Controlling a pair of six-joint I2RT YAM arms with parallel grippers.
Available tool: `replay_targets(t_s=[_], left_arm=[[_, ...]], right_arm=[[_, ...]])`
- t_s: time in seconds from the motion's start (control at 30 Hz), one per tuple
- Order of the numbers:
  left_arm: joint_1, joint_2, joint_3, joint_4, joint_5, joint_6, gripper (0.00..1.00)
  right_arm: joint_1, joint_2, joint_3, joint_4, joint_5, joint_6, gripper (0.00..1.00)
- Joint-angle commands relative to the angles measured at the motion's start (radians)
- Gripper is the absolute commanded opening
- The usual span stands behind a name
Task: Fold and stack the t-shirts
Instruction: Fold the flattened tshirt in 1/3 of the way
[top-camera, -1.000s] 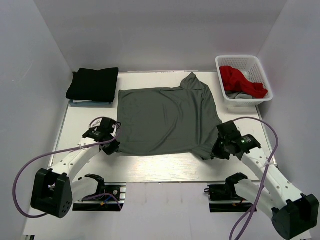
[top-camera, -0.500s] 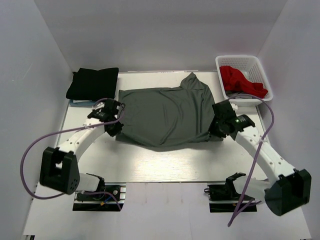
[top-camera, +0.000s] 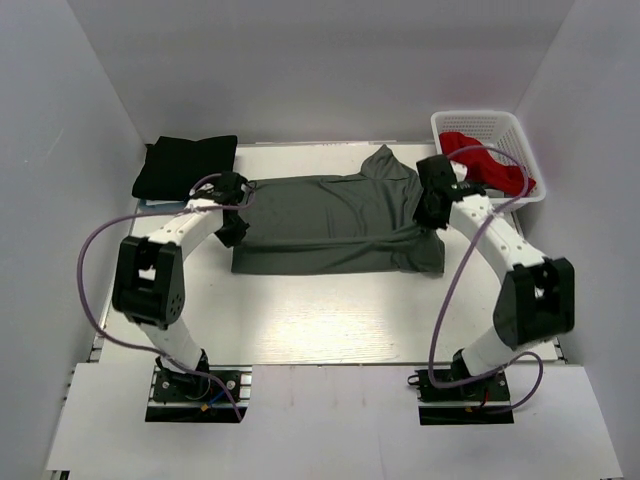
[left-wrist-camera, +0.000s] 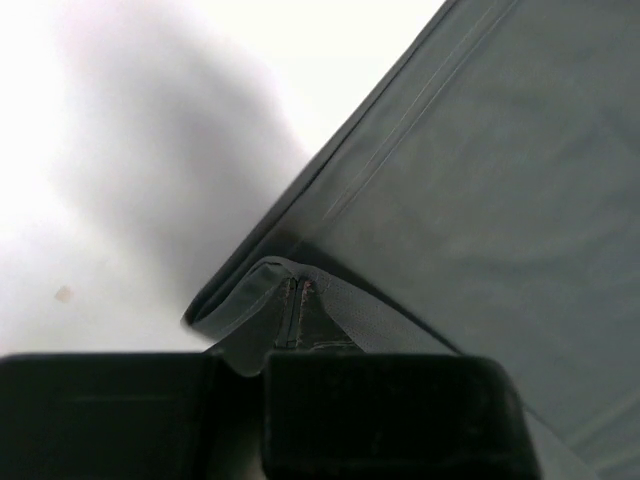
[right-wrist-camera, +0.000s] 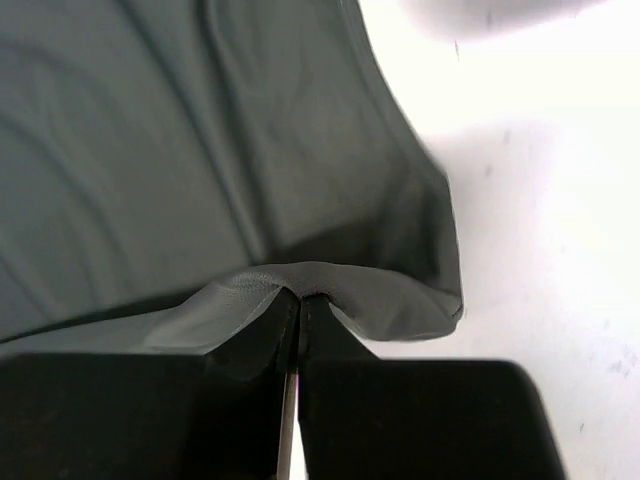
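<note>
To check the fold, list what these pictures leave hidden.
Top view: the grey cloth in the white plastic mesh basket, mostly under the crumpled red t-shirt.
Top view: the pale layer beneath the folded black t-shirt; only an edge shows.
Wrist views: the dark grey t-shirt, its sleeves and collar cut off by frame edges.

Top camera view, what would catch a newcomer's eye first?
The dark grey t-shirt lies across the middle of the table, its near part folded over. The left tool and the right tool are each shut on a corner at its sides. Next come the red t-shirt heaped in the white basket at the far right, and the folded black t-shirt at the far left.
</note>
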Motion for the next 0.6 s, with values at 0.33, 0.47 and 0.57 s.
replay_targets(t_s=[0.33, 0.47, 0.57], left_arm=[[0.06, 0.256, 0.318, 0.016, -0.047, 0.027, 0.84], [0.06, 0.192, 0.312, 0.04, -0.036, 0.048, 1.0], [0.06, 0.145, 0.264, 0.074, 0.008, 0.069, 1.0]], right_arm=[[-0.085, 0.483, 0.505, 0.081, -0.108, -0.267, 0.47], [-0.083, 0.457, 0.469, 0.108, -0.195, -0.295, 0.75], [-0.082, 0.358, 0.298, 0.197, -0.263, -0.289, 0.78]])
